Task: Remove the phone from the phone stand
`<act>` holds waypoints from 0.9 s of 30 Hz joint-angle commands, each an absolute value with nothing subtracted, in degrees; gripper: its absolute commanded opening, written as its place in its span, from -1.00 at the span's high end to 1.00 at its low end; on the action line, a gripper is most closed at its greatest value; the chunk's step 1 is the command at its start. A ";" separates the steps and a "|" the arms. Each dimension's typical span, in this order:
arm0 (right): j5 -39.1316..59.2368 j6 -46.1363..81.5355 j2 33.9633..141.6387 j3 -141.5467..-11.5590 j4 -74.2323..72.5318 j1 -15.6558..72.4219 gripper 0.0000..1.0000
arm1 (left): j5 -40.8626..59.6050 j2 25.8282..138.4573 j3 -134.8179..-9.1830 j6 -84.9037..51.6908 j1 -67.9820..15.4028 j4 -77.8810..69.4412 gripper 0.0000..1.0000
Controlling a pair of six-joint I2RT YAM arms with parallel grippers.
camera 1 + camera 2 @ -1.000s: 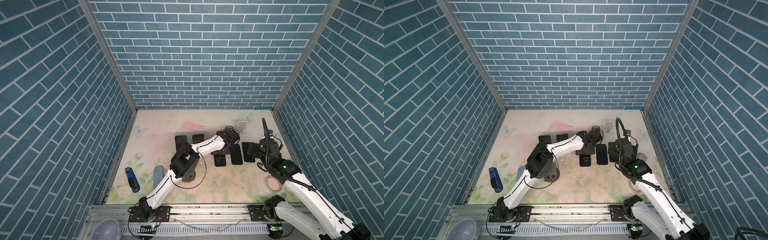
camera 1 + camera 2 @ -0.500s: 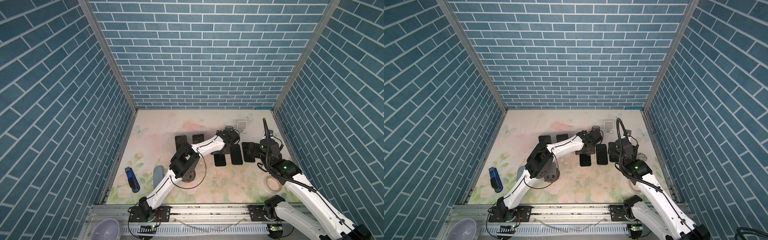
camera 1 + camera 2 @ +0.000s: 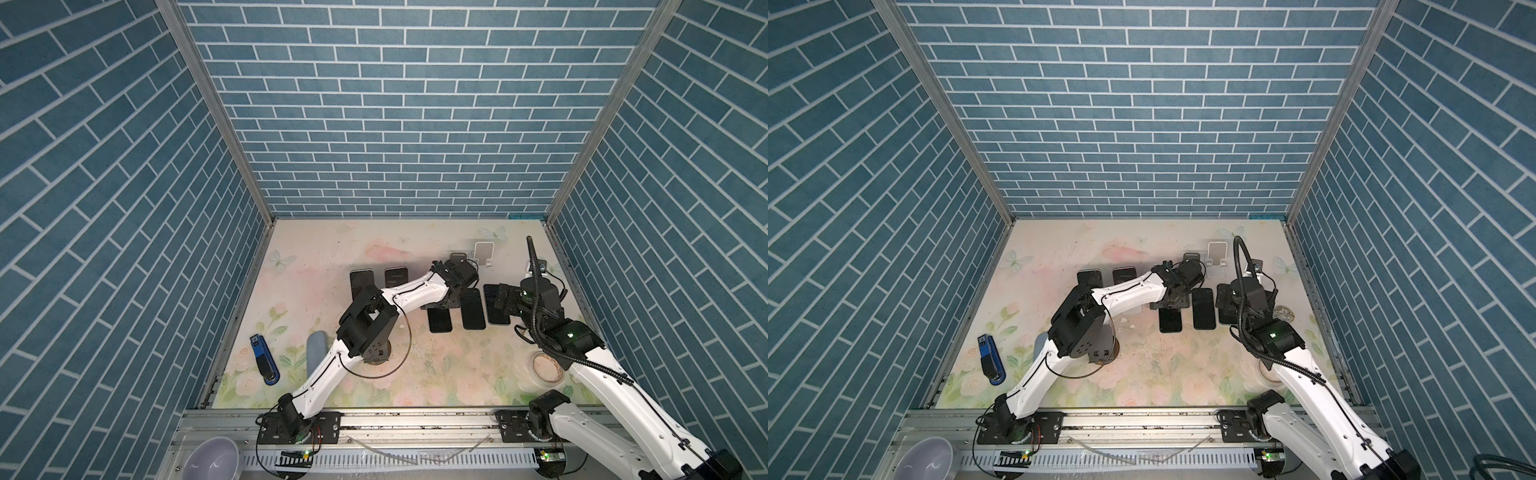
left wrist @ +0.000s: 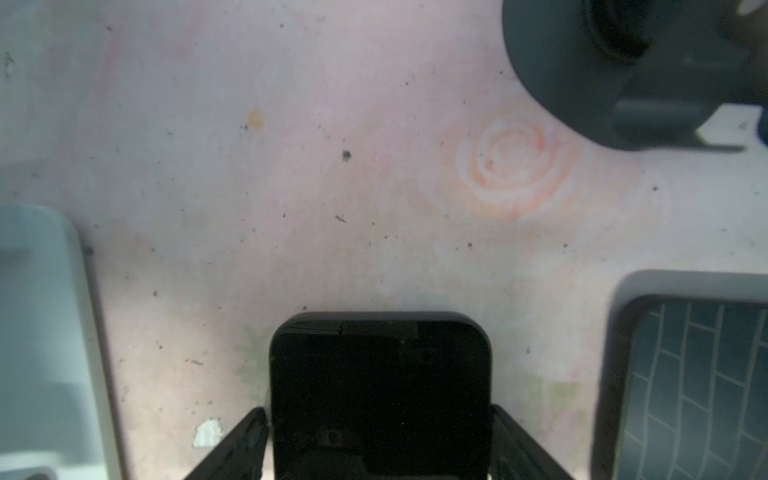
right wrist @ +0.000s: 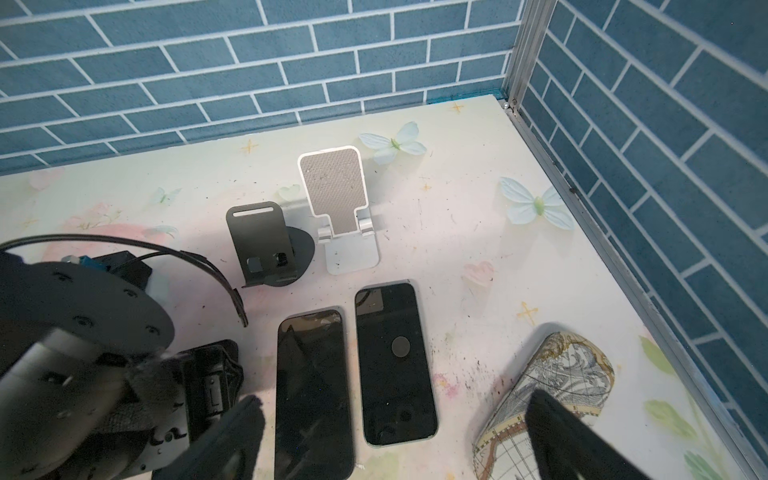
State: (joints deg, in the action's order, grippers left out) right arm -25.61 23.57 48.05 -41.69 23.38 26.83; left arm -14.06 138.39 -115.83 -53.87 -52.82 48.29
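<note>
Both stands (image 5: pixel 334 199) are empty. The left gripper (image 4: pixel 380 440) jaws flank the flat phone (image 4: pixel 380 395), still opening; lifting now could drag it. Right gripper (image 5: pixel 399 440) jaws wide, empty.

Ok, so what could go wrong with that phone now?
The left fingers sit close to both sides of the phone. If they lift without opening wider, they might drag or tip it. The next phone lies close, so a sideways slip could bump it.
</note>
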 commanded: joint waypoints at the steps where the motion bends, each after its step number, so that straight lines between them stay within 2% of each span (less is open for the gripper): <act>1: -25.32 24.17 47.89 -41.11 23.12 26.61 -0.97 | -12.93 139.17 -113.19 -53.58 -52.56 50.54 -0.65; 11: -24.69 24.21 47.99 -42.07 23.75 26.63 -0.97 | -16.92 134.97 -113.47 -49.92 -53.66 49.10 -0.85; 15: -24.52 24.09 48.08 -42.52 24.02 26.63 -0.97 | -17.80 133.32 -113.06 -48.84 -54.31 47.57 -0.99; 27: -24.60 23.90 47.11 -45.04 26.76 26.61 -0.97 | -20.69 126.58 -110.83 -46.88 -55.94 45.71 -0.99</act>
